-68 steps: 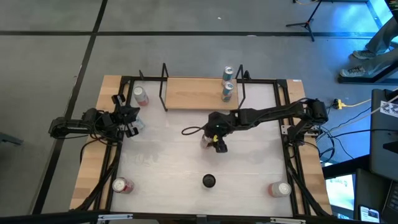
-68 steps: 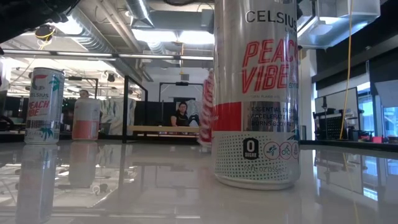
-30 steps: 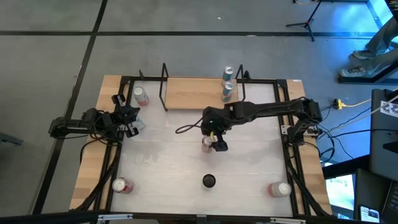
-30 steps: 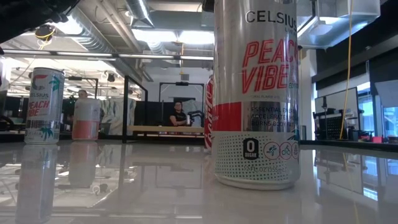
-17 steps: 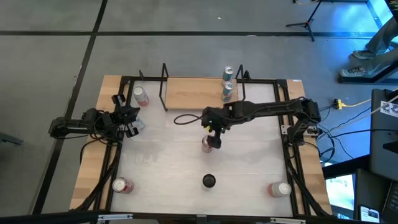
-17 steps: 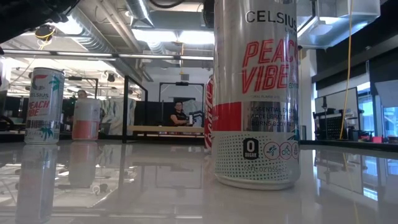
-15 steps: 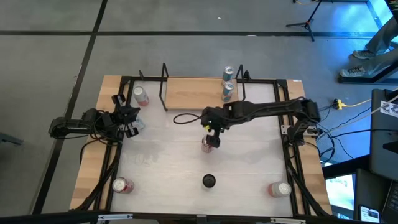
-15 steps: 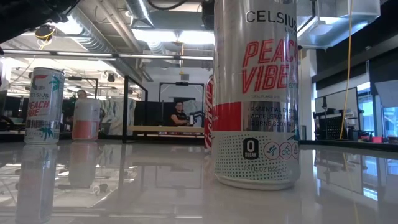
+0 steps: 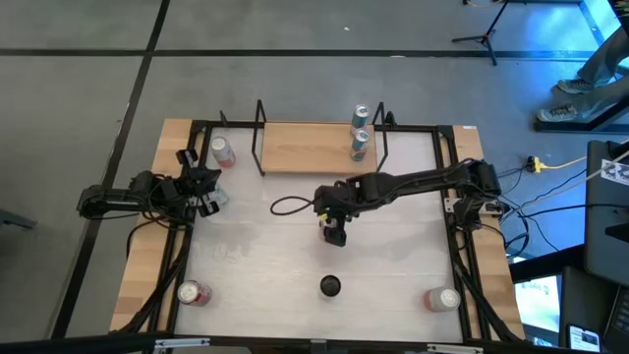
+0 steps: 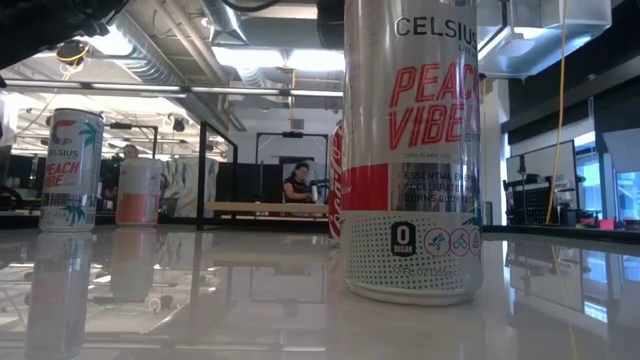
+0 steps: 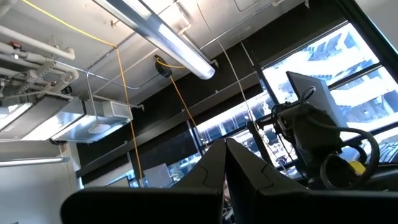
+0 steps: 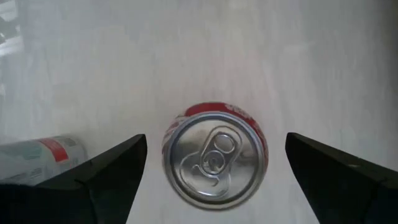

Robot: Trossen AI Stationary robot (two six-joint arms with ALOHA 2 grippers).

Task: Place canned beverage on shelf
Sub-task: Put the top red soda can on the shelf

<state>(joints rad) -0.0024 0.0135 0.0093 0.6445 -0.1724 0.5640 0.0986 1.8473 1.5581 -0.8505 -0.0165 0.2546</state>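
Since a second ago the right arm has pulled back toward the table centre and now covers the red can from above; left arm unchanged.

High view: right gripper [image 9: 334,227] hangs over mid-table, directly above the red can, which is hidden under it in this view. Shelf [image 9: 305,147] sits at the far edge of the table [image 9: 246,258], with two cans [image 9: 359,131] standing at its right end, near the wire upright. Left gripper [image 9: 209,190] is parked at the left side of the table, well apart from the work. Other cans: one [image 9: 222,151] just left of the shelf, one [image 9: 193,292] at the near left corner, one [image 9: 443,298] at the near right corner. Small dark round object [image 9: 330,286] sits near the front edge, centre.

Low view: big Celsius can [image 10: 411,150] upright close to the camera; the red can [image 10: 336,180] shows as a sliver behind its left side, standing on the table. Two more cans [image 10: 70,170] stand far left. A person [image 10: 297,185] is seated in the room behind.

Left wrist view: left fingers [image 11: 214,168] pressed together, holding nothing, pointing up at the ceiling.

Right wrist view: right fingers [image 12: 112,171] spread wide on either side of the red can's top [image 12: 214,158], not touching it. The can is upright on the table, not on the shelf. Another can [image 12: 40,155] shows off to one side.
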